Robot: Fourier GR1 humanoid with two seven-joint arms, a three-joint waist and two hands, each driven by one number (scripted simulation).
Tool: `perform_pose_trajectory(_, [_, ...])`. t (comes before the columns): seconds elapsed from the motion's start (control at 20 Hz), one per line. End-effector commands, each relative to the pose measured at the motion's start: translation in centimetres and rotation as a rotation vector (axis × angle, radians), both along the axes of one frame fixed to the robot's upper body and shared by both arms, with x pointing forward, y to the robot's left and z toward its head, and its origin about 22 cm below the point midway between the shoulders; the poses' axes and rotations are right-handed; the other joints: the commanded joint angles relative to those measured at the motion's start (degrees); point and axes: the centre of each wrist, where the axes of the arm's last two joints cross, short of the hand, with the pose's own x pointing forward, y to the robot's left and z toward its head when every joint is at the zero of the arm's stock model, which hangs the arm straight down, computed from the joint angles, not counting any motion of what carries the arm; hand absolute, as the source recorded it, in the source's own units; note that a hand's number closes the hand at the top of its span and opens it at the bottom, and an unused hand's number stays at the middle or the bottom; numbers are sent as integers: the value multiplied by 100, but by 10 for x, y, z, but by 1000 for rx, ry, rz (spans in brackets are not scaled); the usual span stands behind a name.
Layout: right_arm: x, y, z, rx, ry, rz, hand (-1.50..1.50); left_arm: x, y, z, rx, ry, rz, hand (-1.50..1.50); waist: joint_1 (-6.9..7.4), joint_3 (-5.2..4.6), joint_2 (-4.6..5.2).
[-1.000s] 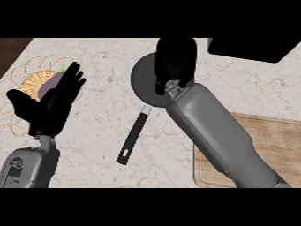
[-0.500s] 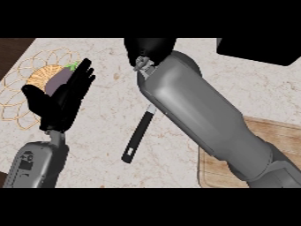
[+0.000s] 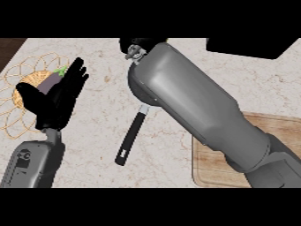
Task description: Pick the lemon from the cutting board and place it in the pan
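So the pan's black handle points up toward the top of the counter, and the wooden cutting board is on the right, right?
Not quite. In the head view the pan's black handle points down toward the lower edge of the counter, not up toward the top. The wooden cutting board is on the right, as you said.

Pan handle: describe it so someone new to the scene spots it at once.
Start at the wooden cutting board at the counter's right edge. Left of it, past the right forearm, a slim black pan handle slants down-left across the pale marble. It is the only thin, straight dark bar lying on the counter.
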Motion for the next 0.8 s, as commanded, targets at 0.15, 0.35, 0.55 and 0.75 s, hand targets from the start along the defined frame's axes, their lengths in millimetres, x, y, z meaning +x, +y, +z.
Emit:
perform_pose_trajectory(0.15, [10,-4,-29,182,-50,-158,150,-10,14,-8,-2,-1,64,0,-352,21,-43])
perform_pose_trajectory(0.35, [19,-12,-49,188,-45,-125,150,-10,16,-3,-13,4,72,0,-430,25,-37])
perform_pose_trajectory(0.55, [20,-29,-98,225,-25,-73,150,-14,23,-1,-15,3,74,0,-474,30,-43])
perform_pose_trajectory(0.75, [35,-41,-111,229,3,-39,150,-14,23,-6,0,-5,60,0,-437,28,-6])
